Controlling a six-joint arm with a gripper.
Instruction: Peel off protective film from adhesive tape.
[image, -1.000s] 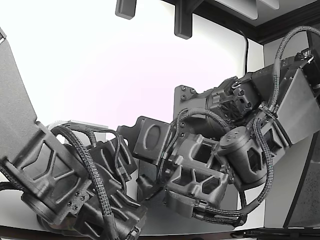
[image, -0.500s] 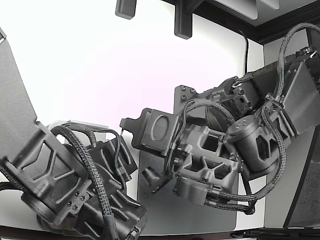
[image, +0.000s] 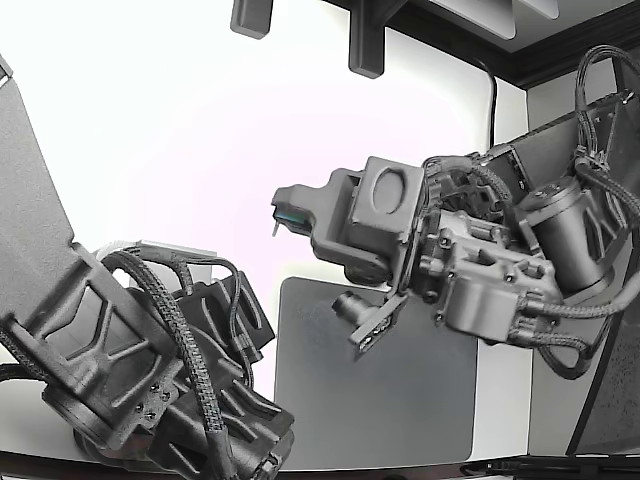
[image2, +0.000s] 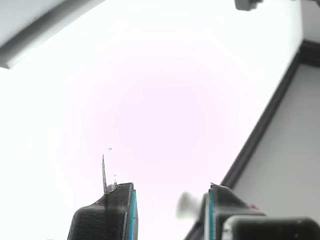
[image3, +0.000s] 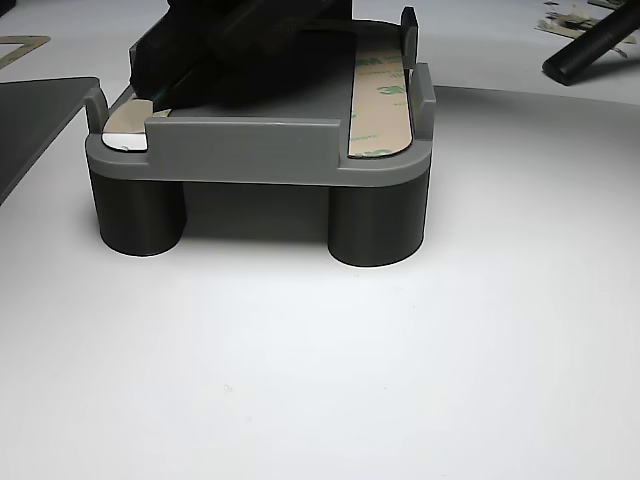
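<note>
Two dark printed fingers of the tool (image2: 167, 207) stand apart with a clear gap between them, teal pads lining their inner faces. A thin sliver of clear film (image2: 104, 174) sticks up from the tip of one finger (image2: 107, 212); whether it is pinched or only clinging there cannot be told. In the exterior view the tool (image: 285, 215) is raised above the white bench (image: 150, 150), over the far edge of a flat grey mat (image: 380, 400). The other view shows a grey printed fixture on round legs (image3: 260, 150) standing on the bench, with a beige strip of adhesive tape with green print (image3: 380, 105) lying along one side of its top.
</note>
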